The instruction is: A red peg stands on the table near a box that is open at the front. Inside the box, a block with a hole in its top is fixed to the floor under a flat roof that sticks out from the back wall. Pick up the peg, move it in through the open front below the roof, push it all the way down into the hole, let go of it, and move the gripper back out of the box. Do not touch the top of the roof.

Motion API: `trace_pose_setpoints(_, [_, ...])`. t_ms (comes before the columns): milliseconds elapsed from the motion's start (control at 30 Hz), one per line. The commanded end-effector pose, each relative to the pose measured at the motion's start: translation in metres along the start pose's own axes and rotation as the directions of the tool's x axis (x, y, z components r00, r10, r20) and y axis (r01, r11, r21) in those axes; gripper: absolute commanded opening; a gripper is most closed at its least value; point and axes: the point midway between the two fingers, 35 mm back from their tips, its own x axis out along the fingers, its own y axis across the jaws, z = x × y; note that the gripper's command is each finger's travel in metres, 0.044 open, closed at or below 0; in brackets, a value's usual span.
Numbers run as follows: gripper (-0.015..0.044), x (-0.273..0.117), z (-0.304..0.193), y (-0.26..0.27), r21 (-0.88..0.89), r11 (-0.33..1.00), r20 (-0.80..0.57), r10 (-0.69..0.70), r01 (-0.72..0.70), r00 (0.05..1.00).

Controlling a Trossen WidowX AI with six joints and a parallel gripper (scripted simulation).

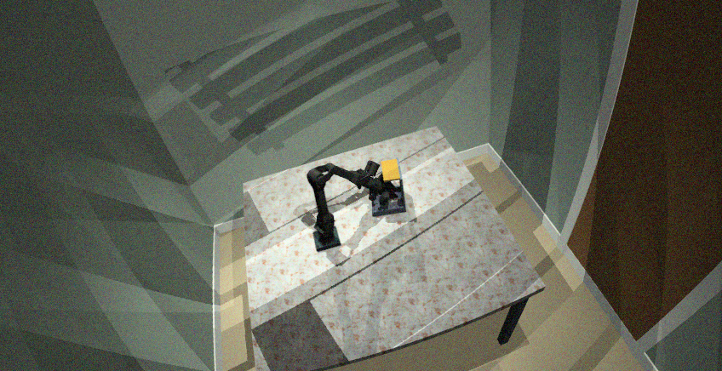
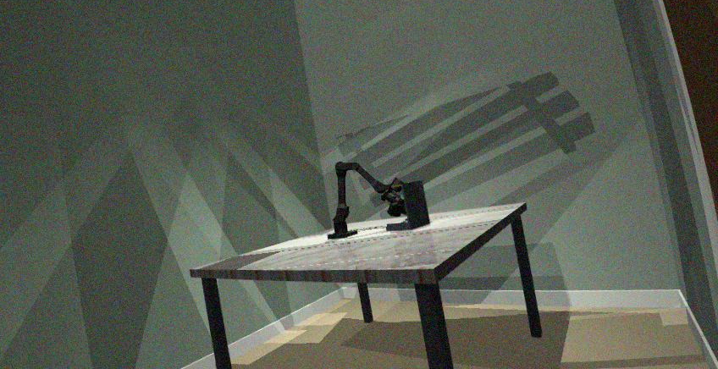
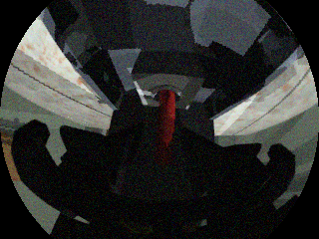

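The red peg (image 3: 167, 117) stands between my fingers in the wrist view. Its far end meets the round hole in the top of the grey block (image 3: 150, 80); how deep it sits cannot be told. My gripper (image 3: 162, 128) (image 1: 392, 192) (image 2: 395, 208) is partly open around the peg, with its fingers standing apart on either side of it. It is inside the dark box (image 1: 390, 209) (image 2: 416, 204), below the level of the flat yellow roof (image 1: 390, 169). The arm hides the peg and block in the top and exterior views.
The arm's base (image 1: 326, 239) (image 2: 341, 234) stands on the speckled table (image 1: 430, 265) (image 2: 352, 259), to the left of the box. The arm reaches in from the open front. The box's back wall rises behind the gripper. Striped shadows cross the table and walls.
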Motion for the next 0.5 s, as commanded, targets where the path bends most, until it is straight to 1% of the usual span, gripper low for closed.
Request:
trace_pose_setpoints(0, [0.022,-0.008,0.007,0.0,0.0,1.0,0.005,0.002,-0.002,1.0])
trace_pose_setpoints(467, [0.022,-0.04,0.033,0.002,-0.005,1.0,0.019,0.002,-0.002,1.0])
